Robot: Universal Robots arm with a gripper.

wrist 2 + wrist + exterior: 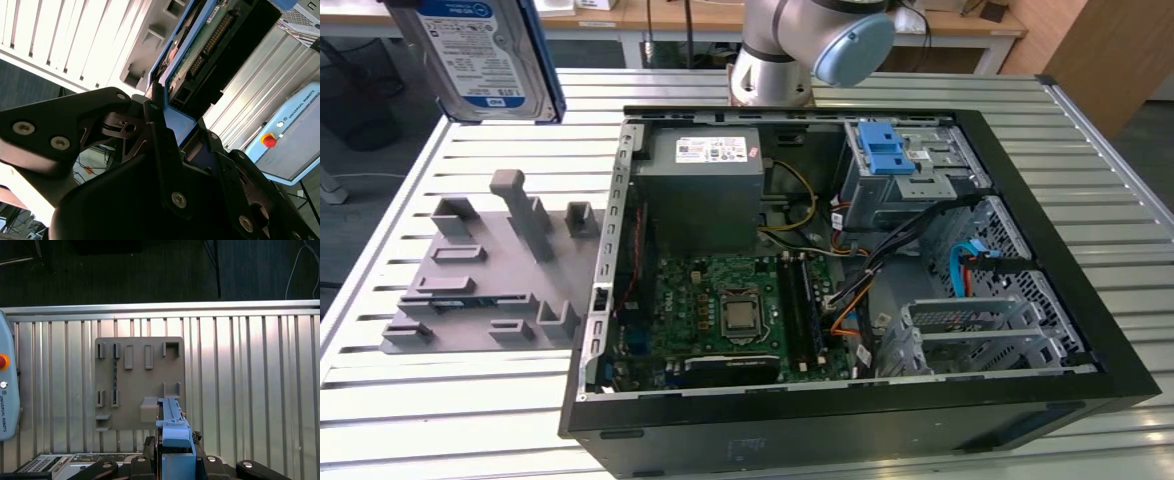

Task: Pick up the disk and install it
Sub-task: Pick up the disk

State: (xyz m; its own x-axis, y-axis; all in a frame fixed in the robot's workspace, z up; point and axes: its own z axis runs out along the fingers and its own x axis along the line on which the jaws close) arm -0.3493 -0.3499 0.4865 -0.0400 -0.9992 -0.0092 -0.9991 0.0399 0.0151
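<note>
Nearest, in the second wrist view: tool (pixel 176 125) clamped shut on the disk (pixel 210 40), black fingers (pixel 154 112) pressed to both sides of its blue frame, green circuit board and connector row showing. In the first wrist view, same grip seen edge-on, with the disk (pixel 173 427) hanging in the air above a grey holder plate (pixel 135 385). Beneath that plate, the slatted metal table (pixel 250 390), and off to one side a pale blue control tablet (pixel 7 390) with a red button (pixel 2 361). In the exterior view, disk (pixel 480 50) held upright and well clear of the table, label facing the camera, at about ten o'clock from the open computer case (pixel 854 425); not yet inside it. Holder plate lying flat at nine o'clock of the case, just beside its wall. Inside the case, green main board (pixel 734 310) at eight o'clock, grey power box (pixel 700 185) at ten, silver drive cage (pixel 907 190) with a blue latch (pixel 886 150) at one. Farthest back, at twelve o'clock beyond the case, the grey arm (pixel 787 45).
</note>
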